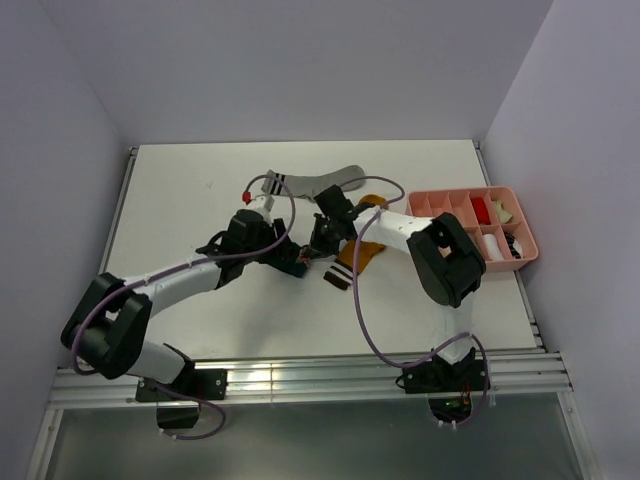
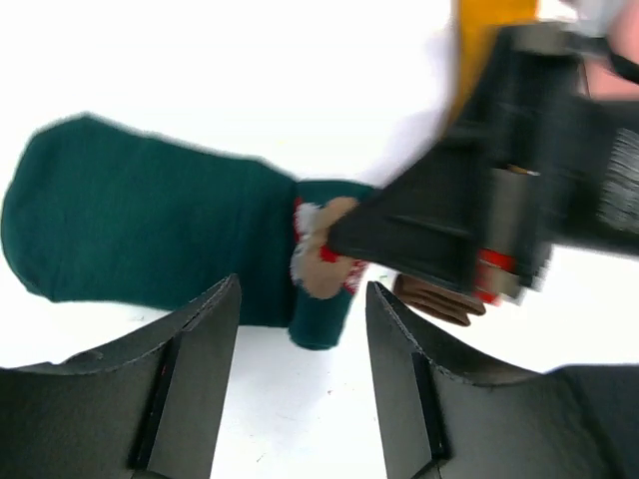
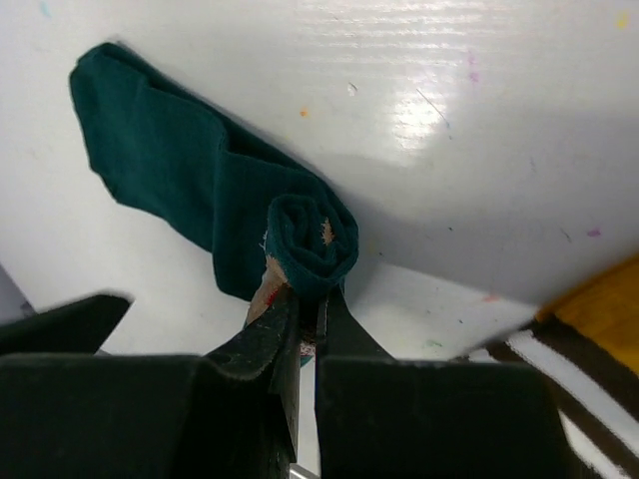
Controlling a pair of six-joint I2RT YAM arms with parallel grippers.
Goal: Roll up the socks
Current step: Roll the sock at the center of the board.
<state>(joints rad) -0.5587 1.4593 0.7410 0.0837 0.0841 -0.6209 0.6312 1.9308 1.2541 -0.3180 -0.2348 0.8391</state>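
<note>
The dark teal sock (image 3: 165, 165) lies on the white table, its printed end curled into a small roll (image 3: 315, 235). My right gripper (image 3: 308, 299) is shut on the edge of that roll. My left gripper (image 2: 303, 299) stands open just short of the roll (image 2: 321, 299), with the sock's rolled end in view between its fingers. In the top view both grippers meet over the teal sock (image 1: 297, 264) at mid-table. The grey sock (image 1: 315, 183) lies flat behind them. The mustard sock (image 1: 366, 256) with its brown-white striped cuff (image 3: 559, 369) lies to the right, partly under the right arm.
A pink compartment tray (image 1: 529, 245) holding small red, white and cream bundles sits at the right table edge. The right gripper's black body (image 2: 469, 220) fills the right of the left wrist view. Grey walls close in the table on three sides.
</note>
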